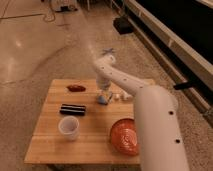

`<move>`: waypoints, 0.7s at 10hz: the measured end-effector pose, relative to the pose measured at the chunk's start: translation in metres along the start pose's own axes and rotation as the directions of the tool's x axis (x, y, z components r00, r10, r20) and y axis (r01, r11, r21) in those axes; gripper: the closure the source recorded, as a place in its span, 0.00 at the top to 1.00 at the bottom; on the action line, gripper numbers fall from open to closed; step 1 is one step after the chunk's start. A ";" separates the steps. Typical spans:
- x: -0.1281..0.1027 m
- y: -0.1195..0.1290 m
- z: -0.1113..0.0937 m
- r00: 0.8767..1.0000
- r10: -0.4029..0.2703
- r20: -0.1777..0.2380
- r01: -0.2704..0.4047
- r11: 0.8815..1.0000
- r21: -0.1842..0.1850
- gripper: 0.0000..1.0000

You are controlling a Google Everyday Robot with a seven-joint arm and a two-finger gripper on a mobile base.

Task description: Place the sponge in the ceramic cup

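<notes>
The light-blue sponge [103, 99] lies flat on the wooden table [50, 145], right of centre near the far side. My gripper [104, 93] hangs straight above it, its tip at or just over the sponge's top. The white arm runs from the lower right up and over to it. The white ceramic cup [68, 127] stands upright near the front left, well apart from the gripper and the sponge.
A black rectangular bar [73, 109] lies between the sponge and the cup. A dark red object [76, 88] sits at the far left. An orange-red plate [126, 136] is at the front right, partly behind my arm. A small white patterned box [119, 96] rests beside the sponge.
</notes>
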 end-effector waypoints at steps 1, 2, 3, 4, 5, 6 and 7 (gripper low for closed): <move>-0.003 0.000 0.005 1.000 -0.023 0.011 0.023 1.000 0.001 0.65; -0.003 0.000 0.007 0.999 -0.040 0.018 0.040 0.999 0.004 0.65; -0.001 0.001 0.011 0.998 -0.063 0.026 0.063 0.998 0.012 0.65; -0.002 -0.001 0.013 0.995 -0.090 0.029 0.090 0.996 0.015 0.65; -0.004 -0.003 0.015 0.993 -0.115 0.029 0.114 0.993 0.016 0.65; -0.004 -0.005 0.018 0.988 -0.150 0.021 0.150 0.989 0.007 0.65; -0.004 -0.006 0.020 0.985 -0.175 0.010 0.175 0.985 -0.014 0.65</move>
